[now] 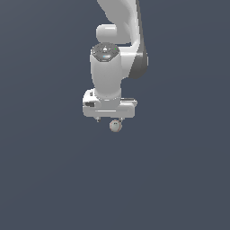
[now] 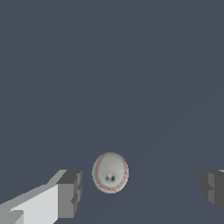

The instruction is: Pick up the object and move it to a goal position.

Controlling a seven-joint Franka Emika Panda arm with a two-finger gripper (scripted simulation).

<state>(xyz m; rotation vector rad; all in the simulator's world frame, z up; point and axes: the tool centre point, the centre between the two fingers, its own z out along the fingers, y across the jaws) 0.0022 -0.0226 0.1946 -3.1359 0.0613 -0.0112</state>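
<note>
Exterior view: white arm (image 1: 117, 54) reaching down over plain grey table (image 1: 45, 179), tool (image 1: 108, 119) just above ball (image 1: 115, 126). Wrist view: tool (image 2: 140, 188) spread wide, ball (image 2: 110, 172) between fingers (image 2: 69, 193), nearer one, touching neither.

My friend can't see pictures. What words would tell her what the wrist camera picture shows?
A small white ball with red stitching and a dark smudge, like a baseball, sits between the two grey fingertips of an open robot gripper, closer to one of them and touching neither. Everything around it is plain dark blue-grey.
</note>
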